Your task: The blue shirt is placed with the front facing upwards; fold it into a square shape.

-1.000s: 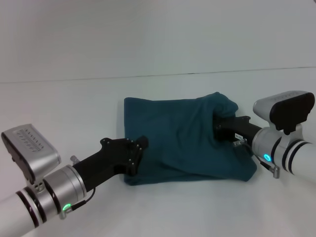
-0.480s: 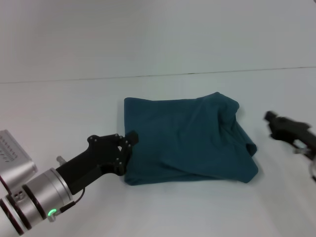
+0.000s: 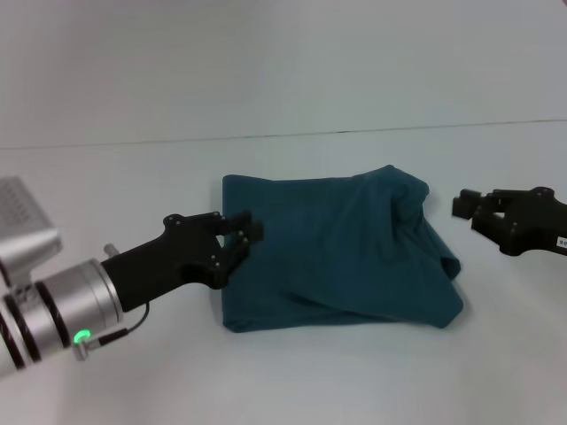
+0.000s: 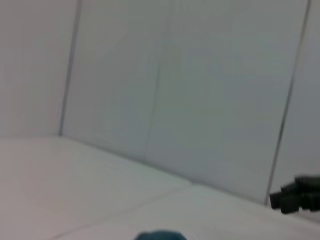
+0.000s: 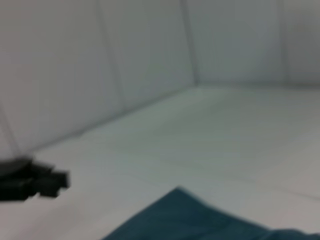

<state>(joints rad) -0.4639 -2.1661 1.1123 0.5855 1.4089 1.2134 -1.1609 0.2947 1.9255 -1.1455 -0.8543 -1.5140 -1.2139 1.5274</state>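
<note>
Left arm [image 3: 53, 305]: silver metal wrist section, black bands ringing it, green light glowing, thin black cable trailing below. Left gripper [image 3: 237, 237]: matte black, blocky. Right gripper [image 3: 474, 211]: black, small white label showing.

Large dark teal-blue cotton shirt [image 3: 332, 257] lies folded in a rough rectangle on the flat white table [image 3: 133, 177], between the two claws. Left black gripper [image 3: 237, 241] sits at the shirt's left edge, fingertips over the fabric border; whether it touches, can't tell. Shirt body extends right of that claw. Right black gripper [image 3: 478, 212] is just beside the shirt's right edge, apart from it. Bunched fold of the shirt lies nearest the right claw. White wall [image 3: 283, 62] stands behind both claws.
</note>
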